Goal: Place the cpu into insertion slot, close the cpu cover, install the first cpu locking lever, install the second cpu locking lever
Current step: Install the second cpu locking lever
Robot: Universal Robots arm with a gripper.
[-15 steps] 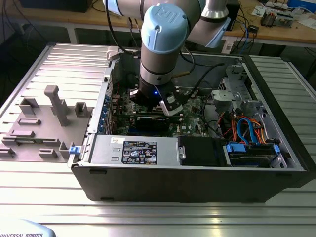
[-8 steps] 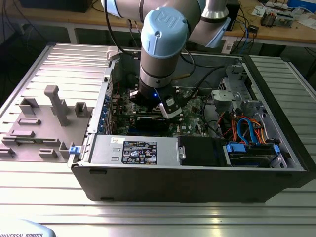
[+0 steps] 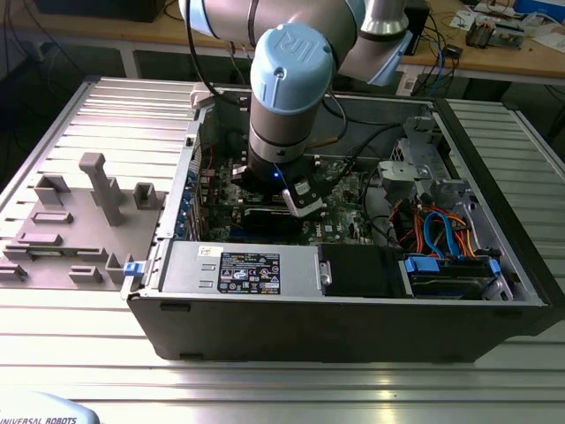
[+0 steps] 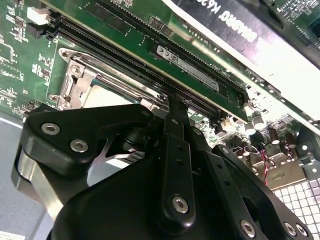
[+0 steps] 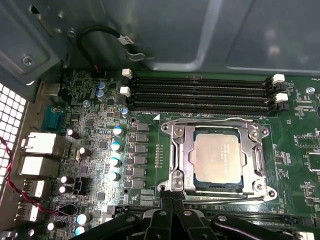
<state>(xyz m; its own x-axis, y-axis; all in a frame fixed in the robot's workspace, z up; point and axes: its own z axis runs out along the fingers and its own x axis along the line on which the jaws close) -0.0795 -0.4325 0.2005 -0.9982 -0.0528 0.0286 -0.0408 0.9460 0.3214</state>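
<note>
Green circuit board [image 5: 145, 165], cpu [image 5: 218, 158] under closed cpu cover [image 5: 180, 150], clenched empty end effector [image 5: 171, 201] at its edge.

Silver-grey tubular arm [image 3: 291, 26] with pale blue round joint caps, embossed logo on one. Black gripper [image 4: 172, 112] linkages fastened by silver screws; narrow black fingers.

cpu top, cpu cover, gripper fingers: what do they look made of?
cpu: dull silver-grey top, probably matte metal, soft even sheen.
cpu cover: thin bright frame, likely stamped steel, sharp glints along its edges.
gripper fingers: matte black with silver screw heads; coated metal or hard plastic, cannot tell which.
</note>
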